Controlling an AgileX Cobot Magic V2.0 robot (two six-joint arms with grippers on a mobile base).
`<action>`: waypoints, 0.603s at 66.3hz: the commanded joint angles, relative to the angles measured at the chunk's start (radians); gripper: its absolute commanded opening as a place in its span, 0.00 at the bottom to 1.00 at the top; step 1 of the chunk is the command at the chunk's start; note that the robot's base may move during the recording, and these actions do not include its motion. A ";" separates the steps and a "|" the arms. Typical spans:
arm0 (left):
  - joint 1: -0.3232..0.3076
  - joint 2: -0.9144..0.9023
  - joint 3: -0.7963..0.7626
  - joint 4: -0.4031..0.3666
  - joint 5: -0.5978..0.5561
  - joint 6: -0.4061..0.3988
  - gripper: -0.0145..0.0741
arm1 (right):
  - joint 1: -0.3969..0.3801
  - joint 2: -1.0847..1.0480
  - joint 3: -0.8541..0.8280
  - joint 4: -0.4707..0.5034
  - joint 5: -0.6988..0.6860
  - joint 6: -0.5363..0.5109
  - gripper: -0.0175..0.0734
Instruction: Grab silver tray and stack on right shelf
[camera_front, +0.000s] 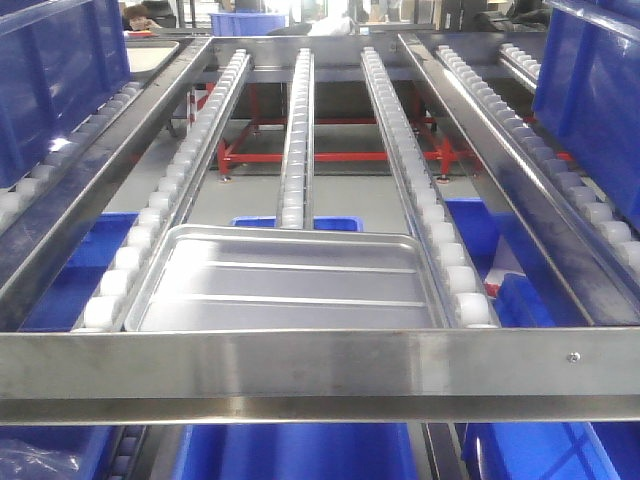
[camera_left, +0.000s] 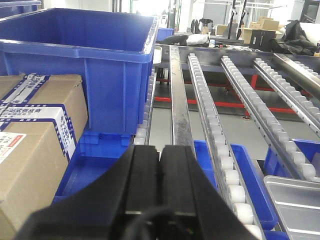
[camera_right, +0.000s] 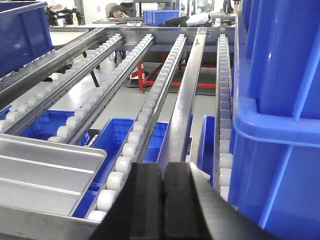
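Note:
The silver tray (camera_front: 285, 285), shiny with two long ridges, lies flat on the white rollers of the middle rack, right behind the steel front bar (camera_front: 300, 365) with a screw (camera_front: 573, 356) near its right end. The tray also shows at the lower right of the left wrist view (camera_left: 295, 205) and at the lower left of the right wrist view (camera_right: 40, 175). The right shelf's roller row (camera_front: 545, 160) runs to the right of it, past a steel divider. My left gripper (camera_left: 160, 155) and right gripper (camera_right: 163, 172) are both shut and empty.
A large blue crate (camera_right: 280, 100) sits on the right shelf. Another blue crate (camera_left: 75, 60) and a cardboard box (camera_left: 35, 140) stand at the left. Blue bins (camera_front: 300, 450) lie below the rollers. A dull tray (camera_front: 150, 55) sits far back left.

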 joint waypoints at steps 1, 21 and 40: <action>-0.002 0.012 0.026 0.000 -0.087 0.003 0.06 | -0.003 -0.019 -0.001 -0.001 -0.083 -0.009 0.25; -0.002 0.012 0.026 0.000 -0.087 0.003 0.06 | -0.003 -0.019 -0.001 -0.001 -0.083 -0.009 0.25; -0.002 0.012 0.026 0.000 -0.087 0.003 0.06 | -0.003 -0.019 -0.001 -0.001 -0.083 -0.009 0.25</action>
